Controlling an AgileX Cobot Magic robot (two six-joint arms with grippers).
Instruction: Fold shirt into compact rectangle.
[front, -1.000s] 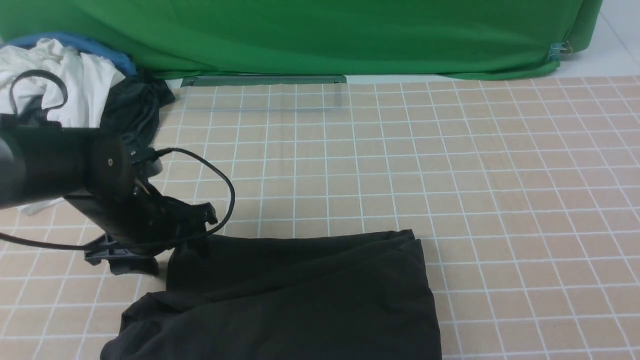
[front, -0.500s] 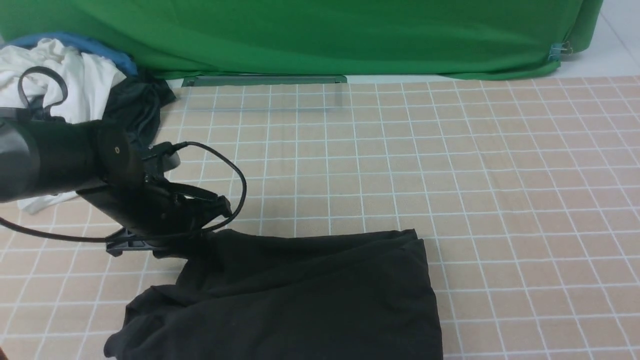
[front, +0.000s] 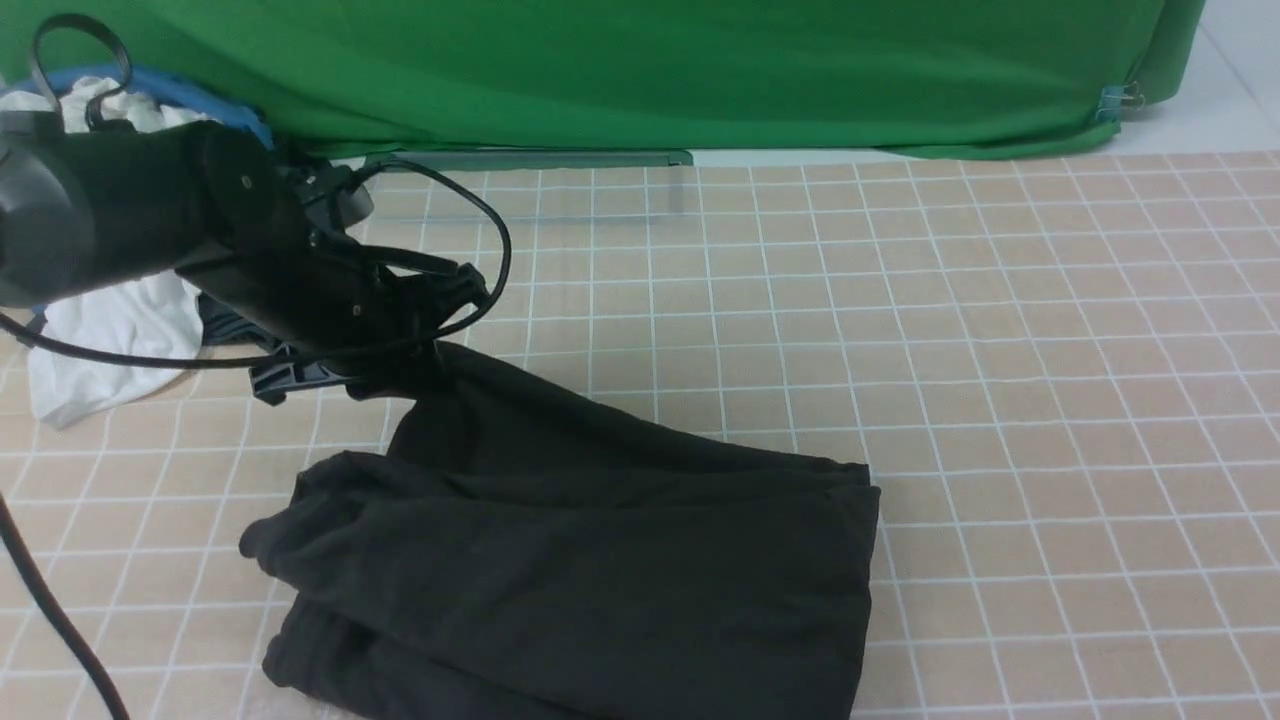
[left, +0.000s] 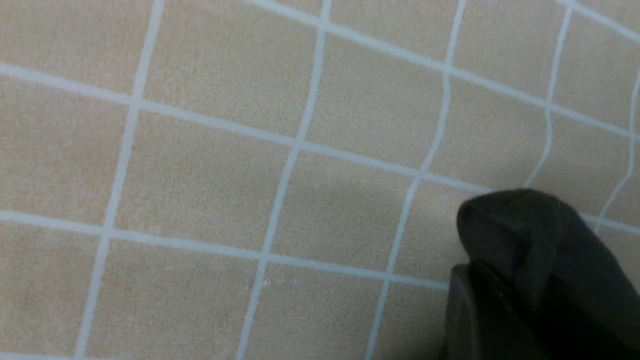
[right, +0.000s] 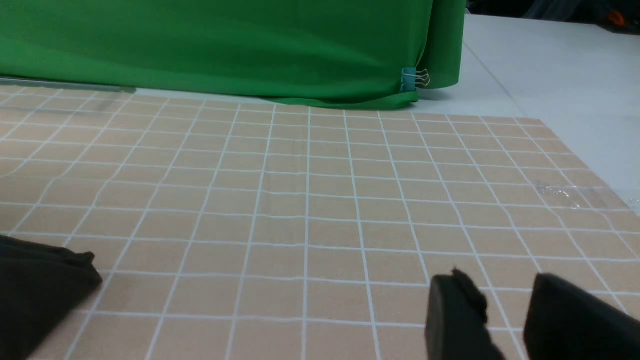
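The black shirt lies bunched in folded layers on the checked mat, near the front and left of centre. Its far left corner is pulled up into a taut ridge that runs to my left gripper. That gripper is shut on the shirt and hangs above the mat. In the left wrist view a fold of the black shirt sticks out past the closed left gripper. My right gripper shows only in the right wrist view, well above bare mat. It is open and empty, with the shirt's edge well off to its side.
A heap of white, blue and dark clothes lies at the far left behind my left arm. A green cloth backdrop closes the far side, held by a clip. A black cable loops off the left wrist. The mat's edge meets white table top.
My left gripper closed on the shirt's far left corner and rose up and back with it. That corner lifted off the mat and the rest of the shirt shifted.
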